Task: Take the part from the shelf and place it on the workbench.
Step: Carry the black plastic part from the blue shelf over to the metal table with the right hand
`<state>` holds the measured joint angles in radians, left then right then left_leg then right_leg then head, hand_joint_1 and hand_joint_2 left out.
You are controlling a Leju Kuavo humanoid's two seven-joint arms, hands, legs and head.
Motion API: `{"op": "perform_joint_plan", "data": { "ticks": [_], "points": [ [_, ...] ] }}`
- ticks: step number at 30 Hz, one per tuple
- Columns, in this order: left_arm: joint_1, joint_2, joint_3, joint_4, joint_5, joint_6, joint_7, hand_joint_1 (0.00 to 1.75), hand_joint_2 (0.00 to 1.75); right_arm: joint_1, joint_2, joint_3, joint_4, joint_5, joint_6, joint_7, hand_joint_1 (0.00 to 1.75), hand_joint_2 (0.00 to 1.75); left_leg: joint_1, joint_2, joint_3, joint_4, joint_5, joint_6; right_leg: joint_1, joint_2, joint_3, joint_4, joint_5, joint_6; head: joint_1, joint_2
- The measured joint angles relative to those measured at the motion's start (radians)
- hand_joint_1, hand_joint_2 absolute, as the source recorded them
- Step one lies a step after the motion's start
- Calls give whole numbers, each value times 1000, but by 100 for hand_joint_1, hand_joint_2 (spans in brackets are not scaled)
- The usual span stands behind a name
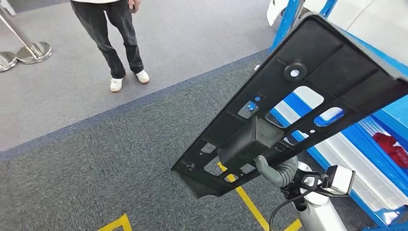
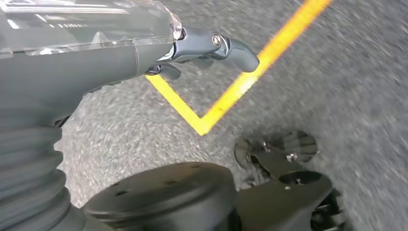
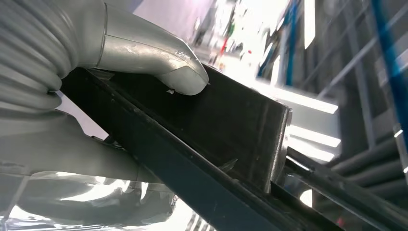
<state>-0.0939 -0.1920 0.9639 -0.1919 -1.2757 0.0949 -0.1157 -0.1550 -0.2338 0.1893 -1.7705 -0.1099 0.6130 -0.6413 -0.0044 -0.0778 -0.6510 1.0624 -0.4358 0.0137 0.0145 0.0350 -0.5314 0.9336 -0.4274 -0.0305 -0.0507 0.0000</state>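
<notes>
I see R hand [image 1: 277, 171] gripping black part [image 1: 293, 103], thumb [image 3: 159, 60] pressed on its boxy block, part tilted up beside blue shelf [image 1: 380, 139]. L hand [image 2: 192, 50] holds nothing, fingers loosely curled over carpet [image 1: 120, 159].

floor [image 1: 120, 159]: dark grey carpet near robot, lighter grey carpet [image 1: 192, 38] beyond, dark border strip [image 1: 96, 118] between them running diagonally. yellow tape lines [image 1: 248, 202] on dark carpet; yellow corner mark [image 1: 115, 224] at lower edge, same kind of corner [image 2: 204, 122] in left wrist view. person [image 1: 120, 43] stands on lighter carpet in white shoes. chrome stanchion bases [image 1: 33, 52] on lighter carpet at far left. blue shelf [image 1: 365, 144] at right carries white panel [image 1: 351, 159] and red item [image 1: 392, 147].
</notes>
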Motion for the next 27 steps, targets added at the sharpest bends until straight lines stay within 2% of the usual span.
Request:
{"op": "perform_joint_plan", "data": {
  "ticks": [1,2,3,4,5,6,7,8,9,10,12,13,15,16,17,18,19,20,21,22,24,25,26,27],
  "points": [
    [0,0,3,0,2,2,-1,0,175,1,0,-1,0,-1,5,-2,175,175,2,34,-26,59,-34,-8,-1,-16,5,-5,1,4,0,0],
    [-1,1,6,0,3,3,-3,0,175,1,-1,-3,1,-1,8,-4,175,175,8,54,-57,126,-67,-17,-3,-33,7,-4,-1,6,0,0],
    [-2,1,8,0,5,4,-4,0,175,1,-1,-4,2,-1,11,-5,175,175,13,65,-81,182,-89,-25,-5,-50,6,-1,-4,10,0,0],
    [-2,1,9,0,6,5,-5,0,175,1,-2,-5,3,-1,15,-5,175,175,20,70,-90,207,-93,-34,-10,-66,6,3,-9,16,0,0],
    [-3,2,10,0,7,6,-5,0,175,0,-2,-5,4,-2,20,-5,175,175,26,75,-78,194,-79,-42,-15,-81,6,9,-14,22,0,0],
    [-2,3,11,0,8,8,-5,0,175,-2,-2,-5,6,-2,25,-6,175,175,32,84,-47,141,-51,-50,-21,-93,6,17,-20,29,0,0],
    [0,4,11,0,8,9,-5,0,175,-6,-2,-5,8,-2,30,-7,175,175,36,104,-8,73,-26,-58,-25,-105,5,27,-28,37,0,0],
    [1,4,11,0,9,10,-5,0,175,-10,-2,-5,10,-2,33,-7,175,175,37,121,23,15,-8,-57,-26,-114,3,40,-37,46,0,0],
    [2,5,11,0,9,11,-6,0,175,-14,-2,-5,12,-3,34,-8,175,175,36,132,42,-22,0,-50,-25,-121,0,51,-43,54,0,0],
    [3,5,12,0,9,11,-6,0,175,-18,-1,-6,15,-4,34,-8,175,175,33,136,46,-34,-2,-39,-23,-128,-3,57,-48,61,1,0],
    [5,5,12,0,9,12,-7,0,175,-22,2,-6,19,-4,35,-9,175,175,29,113,39,-29,-2,-14,-25,-141,-3,60,-51,71,1,0],
    [6,5,13,0,9,12,-7,0,175,-23,4,-5,20,-4,35,-9,175,175,28,104,37,-30,0,-6,-29,-134,-3,65,-58,76,1,0],
    [5,6,14,0,10,13,-7,0,175,-26,5,-6,22,-5,35,-10,175,175,28,85,36,-33,5,6,-36,-92,-28,125,-103,82,2,0],
    [5,7,15,0,10,13,-7,0,175,-26,5,-6,24,-5,35,-10,175,175,27,75,34,-33,6,10,-36,-66,-57,187,-138,82,2,0],
    [4,7,15,0,11,13,-7,0,175,-26,5,-6,26,-5,35,-11,175,175,25,65,32,-33,8,13,-35,-50,-94,263,-172,80,2,0],
    [4,7,16,0,11,13,-8,0,175,-26,5,-6,29,-5,35,-11,175,175,22,54,30,-33,9,15,-34,-43,-128,329,-195,78,2,0],
    [4,7,16,0,13,13,-8,0,175,-25,5,-6,32,-5,36,-11,175,175,18,41,29,-33,10,16,-31,-40,-150,367,-199,73,2,0],
    [4,7,17,0,15,13,-10,0,175,-25,5,-6,35,-5,38,-11,175,175,15,28,29,-33,11,17,-28,-38,-152,363,-182,67,2,0],
    [4,7,18,0,18,14,-12,0,175,-26,5,-6,37,-6,40,-12,175,175,12,14,31,-33,11,18,-25,-33,-134,318,-148,58,2,0],
    [4,7,18,0,20,15,-15,0,175,-27,5,-6,39,-7,44,-13,175,175,11,0,33,-33,12,19,-20,-20,-102,246,-104,49,2,0],
    [3,5,20,0,24,16,-19,0,175,-30,6,-6,41,-11,49,-16,175,175,10,-22,34,-33,14,15,-15,26,-46,122,-53,35,2,0],
    [3,5,21,1,25,16,-20,0,175,-33,6,-6,43,-13,51,-19,175,175,12,-32,31,-34,17,11,-12,42,-33,91,-44,31,2,0],
    [3,4,23,1,26,16,-18,0,175,-36,6,-6,47,-14,52,-21,175,175,15,-42,27,-36,20,5,-11,48,-30,83,-47,30,2,0],
    [3,4,26,1,26,16,-15,0,175,-41,7,-6,50,-16,54,-24,175,175,17,-53,25,-39,25,-2,-9,39,-30,75,-43,29,2,0]
  ]
}}
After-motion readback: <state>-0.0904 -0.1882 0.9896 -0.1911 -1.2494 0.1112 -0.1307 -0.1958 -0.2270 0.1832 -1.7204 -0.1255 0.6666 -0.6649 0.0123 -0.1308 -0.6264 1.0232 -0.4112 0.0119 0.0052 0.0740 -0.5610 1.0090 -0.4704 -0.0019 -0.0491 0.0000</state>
